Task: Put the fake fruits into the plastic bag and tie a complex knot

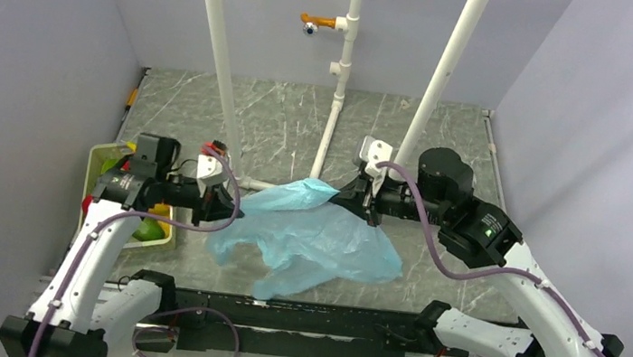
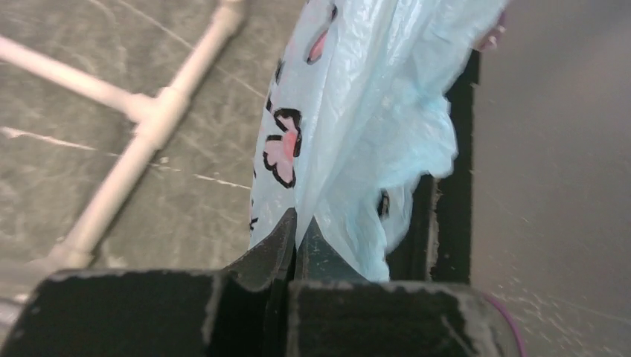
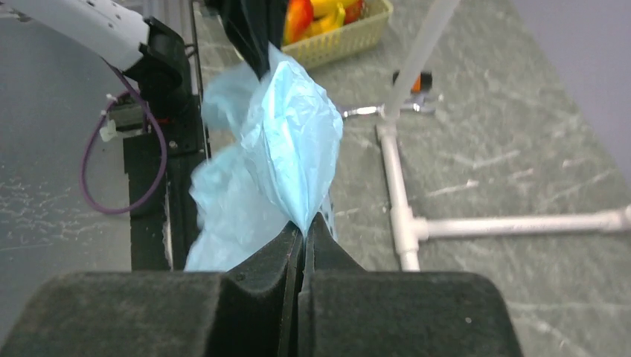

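At the near edge of the surface (image 1: 301, 122), the two arms were seen bolted side by side. Just beyond them the plastic bag (image 1: 315, 237), thin, light blue and crinkled, was held up above the surface between the two grippers, and its lower part hung toward the near edge.

The left gripper (image 1: 232, 209) was found pressed together on the bag's left edge. In the left wrist view a fold of film (image 2: 357, 111) printed with dark-outlined pink shapes was seen caught between the closed jaws of that gripper (image 2: 298, 223). The right gripper (image 1: 352, 192) was likewise pinched onto the bag's upper right corner. In the right wrist view the blue plastic (image 3: 290, 141) was seen rising straight out of its closed tips (image 3: 303, 223).

Further left, behind the left arm, the fake fruits (image 1: 147, 229) were held in a yellow basket (image 1: 101, 157), apart from the bag. Red, yellow and orange pieces (image 3: 320, 11) were visible there.

Beyond the bag, a white pipe frame (image 1: 333, 126) stood on the surface.
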`<state>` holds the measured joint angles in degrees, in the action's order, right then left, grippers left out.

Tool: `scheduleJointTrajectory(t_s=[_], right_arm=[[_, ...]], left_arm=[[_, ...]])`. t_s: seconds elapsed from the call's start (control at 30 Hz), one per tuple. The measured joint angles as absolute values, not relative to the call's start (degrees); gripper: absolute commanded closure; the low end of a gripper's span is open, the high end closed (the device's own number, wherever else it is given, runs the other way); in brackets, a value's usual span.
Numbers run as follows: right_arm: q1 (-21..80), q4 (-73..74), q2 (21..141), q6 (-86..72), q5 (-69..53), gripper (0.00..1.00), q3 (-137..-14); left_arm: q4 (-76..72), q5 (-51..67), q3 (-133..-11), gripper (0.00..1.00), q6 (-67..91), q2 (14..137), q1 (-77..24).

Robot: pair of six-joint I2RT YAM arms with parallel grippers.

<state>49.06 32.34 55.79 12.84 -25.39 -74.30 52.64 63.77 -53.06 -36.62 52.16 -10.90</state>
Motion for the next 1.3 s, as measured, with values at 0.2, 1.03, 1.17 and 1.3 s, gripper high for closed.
scheduleJointTrajectory(t_s=[0.2,1.03,1.17,1.3], right_arm=[[42.2,37.2,55.9,10.8,-29.6,1.0,-73.0],[39.1,45.8,56.4,20.4,-23.6,0.11,-65.0],[44.5,47.0,46.8,27.3,-27.5,0.07,-56.4],[53.5,43.9,46.0,31.6,-27.2,0.04,-47.9]], left_arm=[[63.4,65.3,-57.7,1.0,-51.6,53.3,-4.1],[54.2,41.6,-59.7,0.01,-45.6,54.2,-4.8],[58.3,44.2,-54.6,0.01,-52.4,40.6,-19.9],[58.1,39.1,-43.8,0.01,-53.3,35.8,-36.0]])
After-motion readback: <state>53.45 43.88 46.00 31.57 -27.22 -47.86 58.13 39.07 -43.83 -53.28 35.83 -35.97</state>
